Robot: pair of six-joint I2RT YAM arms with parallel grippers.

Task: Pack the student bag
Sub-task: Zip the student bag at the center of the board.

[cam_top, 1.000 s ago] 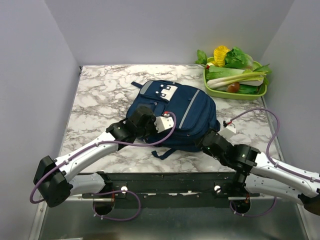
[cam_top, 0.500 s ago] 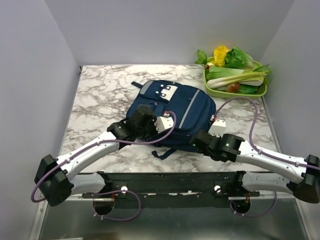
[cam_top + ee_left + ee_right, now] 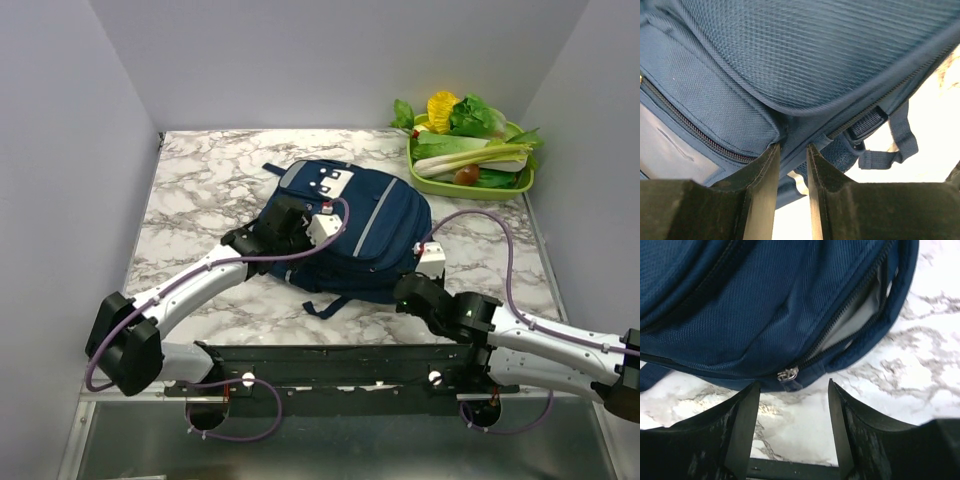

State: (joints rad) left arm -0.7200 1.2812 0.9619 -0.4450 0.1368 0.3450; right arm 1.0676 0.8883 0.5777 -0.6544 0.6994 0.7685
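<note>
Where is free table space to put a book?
Widest bare marble: table far-left, between its edge and the student bag. A narrower patch lies right of the bag, nearer than the vegetable tray. Crowded at the bag's near side: left arm, right arm.

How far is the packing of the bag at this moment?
No packing shows yet: the student bag lies flat on the table. In hand: the open right gripper frames its zipper pull; the left gripper sits at a seam. Left: unzipping, filling, closing.

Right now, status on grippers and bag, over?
Left gripper nearly shut at student bag seam, grip unclear. Right gripper open, straddling zipper pull. Vegetable tray stands apart.
</note>
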